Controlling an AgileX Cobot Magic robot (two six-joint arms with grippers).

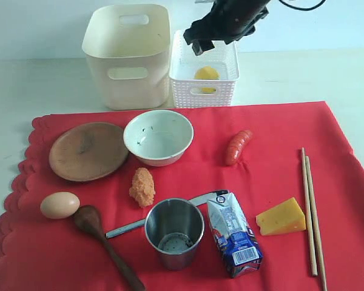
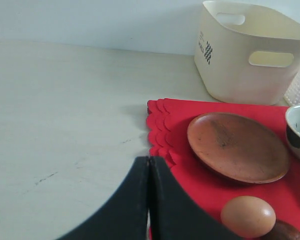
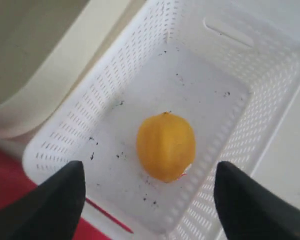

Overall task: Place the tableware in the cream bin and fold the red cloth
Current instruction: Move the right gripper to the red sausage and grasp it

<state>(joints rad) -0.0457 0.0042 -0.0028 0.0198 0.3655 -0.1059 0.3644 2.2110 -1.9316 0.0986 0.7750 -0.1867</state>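
The red cloth (image 1: 279,157) lies flat, carrying a brown plate (image 1: 88,150), white bowl (image 1: 158,136), steel cup (image 1: 174,232), dark wooden spoon (image 1: 103,239), knife (image 1: 130,226) and chopsticks (image 1: 311,212). Behind the cloth stands the cream bin (image 1: 127,54); nothing shows inside it. My right gripper (image 1: 201,43) hangs open over the white lattice basket (image 3: 230,150), its jaws wide and empty (image 3: 149,172), above a lemon (image 3: 165,146) lying on the basket floor. The left gripper (image 2: 149,161) is shut on nothing, at the cloth's scalloped edge (image 2: 157,135) near the plate (image 2: 237,146).
Food lies among the tableware: an egg (image 1: 59,205), an orange fried piece (image 1: 142,186), a red sausage (image 1: 238,146) and a cheese wedge (image 1: 281,217). A blue-and-white milk carton (image 1: 233,233) lies beside the cup. Pale tabletop (image 2: 65,115) stretches left of the cloth.
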